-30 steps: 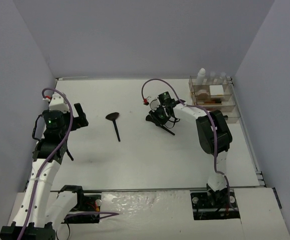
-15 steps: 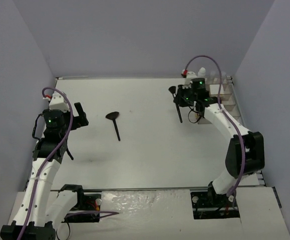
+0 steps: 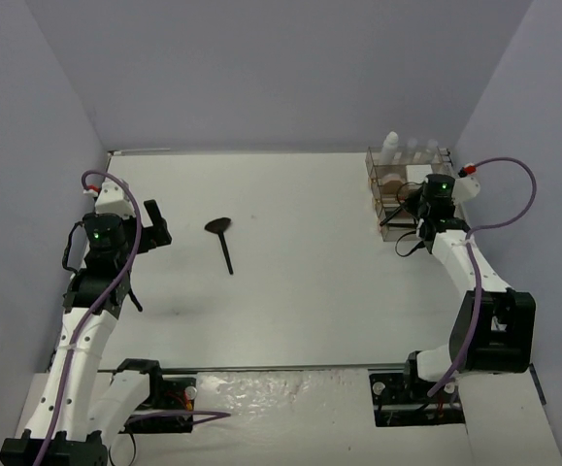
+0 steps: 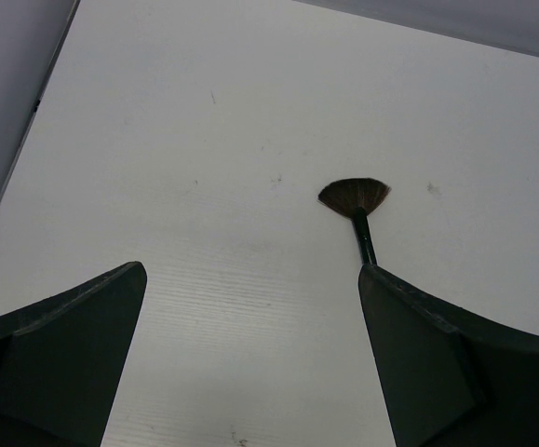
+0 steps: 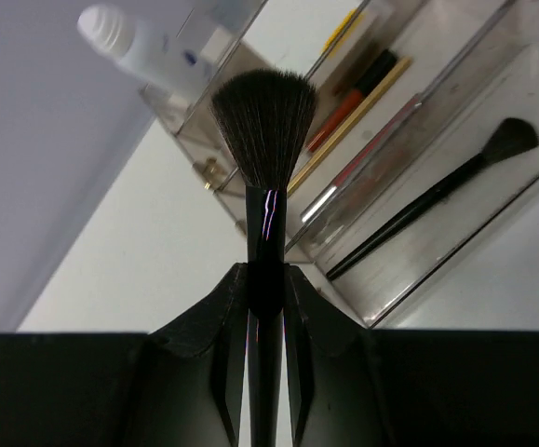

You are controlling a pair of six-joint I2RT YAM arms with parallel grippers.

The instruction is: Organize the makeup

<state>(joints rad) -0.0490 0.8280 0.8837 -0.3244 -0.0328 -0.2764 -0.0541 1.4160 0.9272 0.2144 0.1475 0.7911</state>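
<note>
Brush (image 5: 262,140) clamped in right fingers (image 5: 204,324) near organizer (image 5: 409,279) edge, left fingers (image 4: 64,349) apart above table (image 4: 204,112), fan brush (image 4: 355,197) ahead.

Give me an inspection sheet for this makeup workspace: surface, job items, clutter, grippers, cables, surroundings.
Surface: white table, a few faint specks.
Job's things: fan brush lies loose, left of centre. Round black brush is held in the right gripper. Clear organizer at the far right corner holds a slim black brush in its low tray, red and tan pencils in the next tier, and a white-capped bottle behind.
Clutter: nothing seen.
Grippers: left gripper open, empty, above the table near the fan brush. Right gripper shut on the round black brush's handle, bristles toward the organizer.
Cables: purple cable looped along each arm.
Surroundings: plain lavender walls.
</note>
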